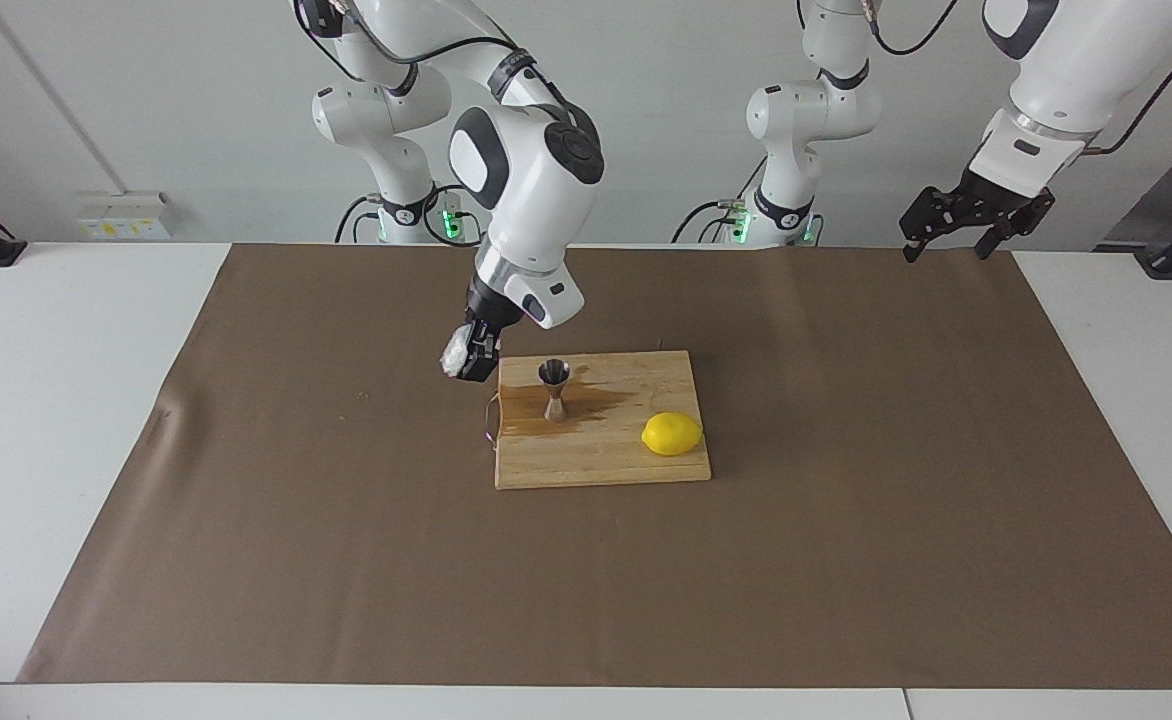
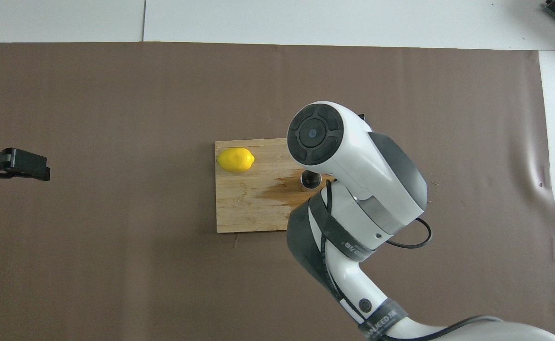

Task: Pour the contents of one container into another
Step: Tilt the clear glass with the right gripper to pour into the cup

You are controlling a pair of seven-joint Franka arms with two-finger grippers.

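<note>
brown mat (image 1: 846, 500) | right gripper (image 1: 474, 358) tilted, clamping glass cup (image 1: 455, 350)

Your right gripper (image 1: 473, 358) hangs tilted on a bent wrist, jaws clamped; your left gripper (image 1: 958, 232) waits raised, jaws spread.

From my console the jigger (image 1: 554, 388) reads as shiny polished steel w/ a dark hollow top, standing on a pale bamboo-look wooden cutting board (image 1: 626, 470) whose grain is matt except a darker wet-looking stain (image 1: 591, 402) around the jigger. I see the glass cup (image 1: 457, 349) as whitish-translucent, faceted glass, and the lemon (image 1: 672, 434) as bright yellow, smooth skin w/ slight sheen. The brown paper sheet (image 1: 846, 520) looks matt, a bit creased, over a smooth white table (image 1: 46, 400); arm shells are glossy white plastic, approx.
</note>
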